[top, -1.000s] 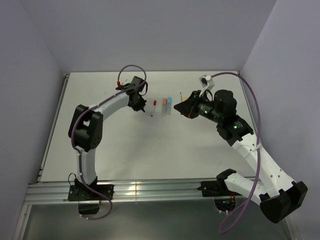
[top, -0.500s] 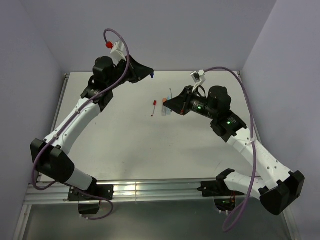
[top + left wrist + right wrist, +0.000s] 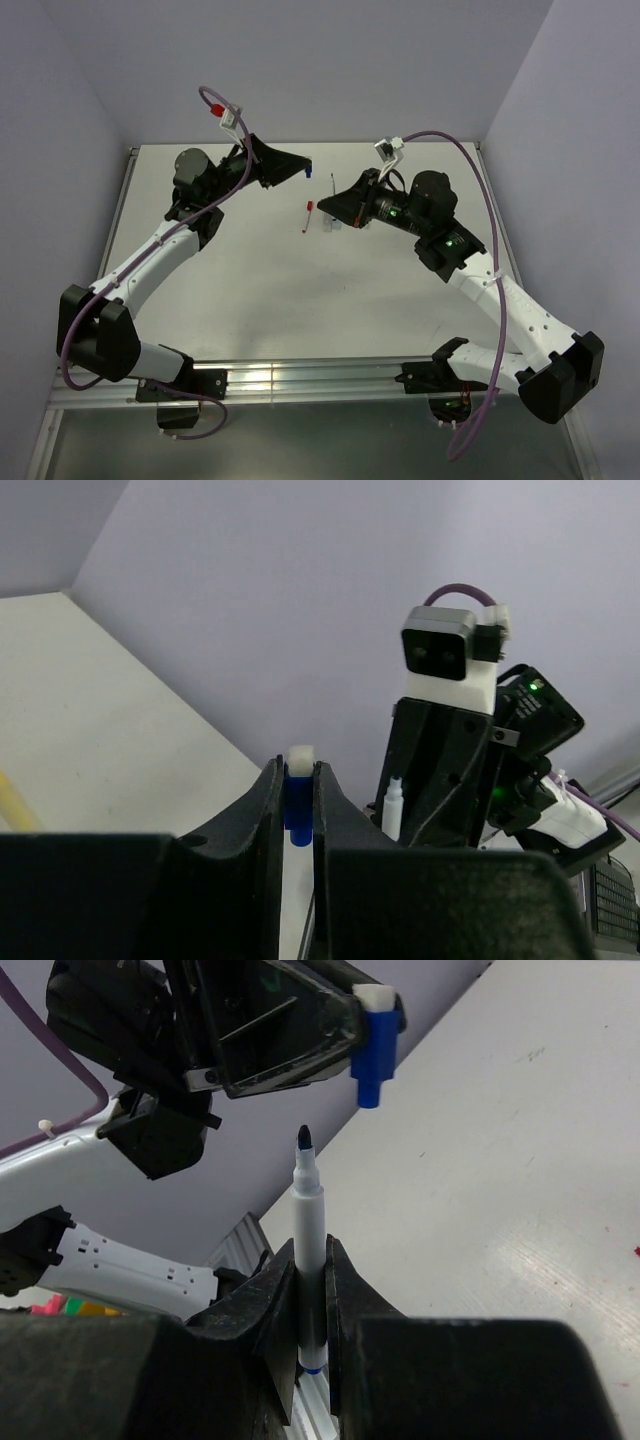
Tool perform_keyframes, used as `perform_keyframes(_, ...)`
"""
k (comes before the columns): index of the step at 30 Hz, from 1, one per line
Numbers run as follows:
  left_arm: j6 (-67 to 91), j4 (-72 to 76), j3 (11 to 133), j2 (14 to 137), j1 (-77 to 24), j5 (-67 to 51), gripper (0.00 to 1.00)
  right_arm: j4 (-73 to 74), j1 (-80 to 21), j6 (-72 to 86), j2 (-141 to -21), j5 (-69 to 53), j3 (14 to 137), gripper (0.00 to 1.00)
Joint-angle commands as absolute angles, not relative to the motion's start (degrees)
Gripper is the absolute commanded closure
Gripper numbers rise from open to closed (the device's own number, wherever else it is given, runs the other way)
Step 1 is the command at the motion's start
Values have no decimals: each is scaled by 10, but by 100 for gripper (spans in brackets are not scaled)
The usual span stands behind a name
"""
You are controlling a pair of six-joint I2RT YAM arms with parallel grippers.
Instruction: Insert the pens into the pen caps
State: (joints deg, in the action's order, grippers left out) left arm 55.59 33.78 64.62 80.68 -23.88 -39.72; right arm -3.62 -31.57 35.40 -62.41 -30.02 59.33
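Fingers (image 3: 272, 1295) around pen (image 3: 309, 1240), cap (image 3: 373, 1055) beyond

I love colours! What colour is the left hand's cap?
The cap is dark blue, white-ended; clearest in the right wrist view.

blue cap (image 3: 298, 815): lower end sticks out below left fingers (image 3: 262, 825)
pen (image 3: 309, 1225): lower barrel btwn right fingers (image 3: 280, 1305), dark tip and upper barrel stick out
pale pens (image 3: 329, 226): top view, mostly under right gripper (image 3: 335, 195); count/colours n/a
red-tipped stick (image 3: 308, 212): a pen with its red cap on
yellow stick (image 3: 14, 808): cut off, can't ID
red speck (image 3: 636, 1251): clipped at R edge
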Motion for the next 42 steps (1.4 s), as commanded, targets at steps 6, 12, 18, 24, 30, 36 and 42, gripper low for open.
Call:
perform_keyframes(6,636,506,617,780,-230,-438,100,-73,-334,357,-638,-316,587,100)
perform_keyframes(12,649,526,613,783,-230,-440,100,-69,-344,353,-646,-316,591,100)
perform_keyframes(18,656,531,614,787,-231,-444,100,-62,-358,347,-657,-317,595,100)
perform_keyframes(24,639,513,620,791,-241,-446,100,-57,-361,342,-654,-314,599,100)
perform_keyframes(30,629,501,621,800,-261,-443,100,-52,-361,339,-651,-311,604,100)
perform_keyframes(36,624,491,621,800,-261,-439,100,-50,-361,338,-647,-309,605,100)
perform_keyframes(42,616,481,626,804,-262,-438,100,-49,-361,337,-644,-313,606,100)
